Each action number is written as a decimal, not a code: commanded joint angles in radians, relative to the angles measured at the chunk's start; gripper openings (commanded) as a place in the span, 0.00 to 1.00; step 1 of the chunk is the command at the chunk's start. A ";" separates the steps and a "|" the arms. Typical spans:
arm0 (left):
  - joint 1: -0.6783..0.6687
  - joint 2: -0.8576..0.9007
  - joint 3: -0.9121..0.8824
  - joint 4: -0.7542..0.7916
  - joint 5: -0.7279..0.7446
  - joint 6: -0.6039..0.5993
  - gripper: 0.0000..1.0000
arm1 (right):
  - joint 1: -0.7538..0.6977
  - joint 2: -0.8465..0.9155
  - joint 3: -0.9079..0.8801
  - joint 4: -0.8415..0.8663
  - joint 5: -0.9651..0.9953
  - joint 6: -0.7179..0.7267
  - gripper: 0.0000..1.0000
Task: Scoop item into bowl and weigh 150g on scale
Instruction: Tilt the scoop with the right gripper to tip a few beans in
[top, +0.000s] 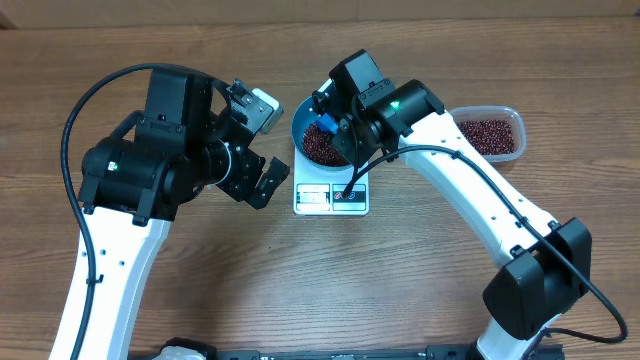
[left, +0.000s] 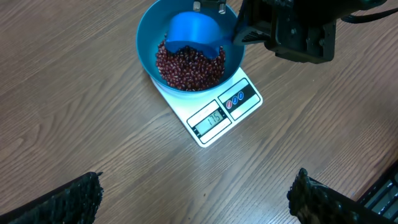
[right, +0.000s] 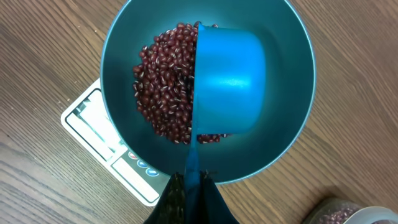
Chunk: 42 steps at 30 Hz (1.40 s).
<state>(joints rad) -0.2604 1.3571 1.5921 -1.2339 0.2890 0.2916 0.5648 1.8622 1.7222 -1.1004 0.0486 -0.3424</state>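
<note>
beans (right: 163, 81) and scoop (right: 230, 81) are in the bowl (right: 293, 118) on the scale (left: 214, 116).

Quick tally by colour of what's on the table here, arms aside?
Blue: 2 (bowl, scoop)
White: 1 (scale)
Clear: 1 (tub)
Red-brown: 2 (beans in bowl, beans in tub)
Total: 6

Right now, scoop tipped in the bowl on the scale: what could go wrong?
1. The scoop is tipped mouth-down inside the bowl, on or just above the beans; if it presses on them, the scale may read high.
2. The bowl covers most of the scale; a bump from the right tool while pulling out could shift or tip it.
</note>
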 joint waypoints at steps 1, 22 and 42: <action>-0.002 -0.004 0.014 0.004 0.015 0.016 1.00 | -0.008 0.001 0.040 -0.002 -0.026 0.033 0.04; -0.002 -0.004 0.014 0.004 0.015 0.016 1.00 | -0.175 0.000 0.092 -0.019 -0.374 0.116 0.04; -0.002 -0.004 0.014 0.004 0.015 0.016 1.00 | -0.109 -0.095 0.093 -0.027 -0.112 0.129 0.04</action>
<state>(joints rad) -0.2604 1.3571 1.5921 -1.2335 0.2890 0.2916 0.3931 1.8156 1.7821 -1.1275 -0.2161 -0.2138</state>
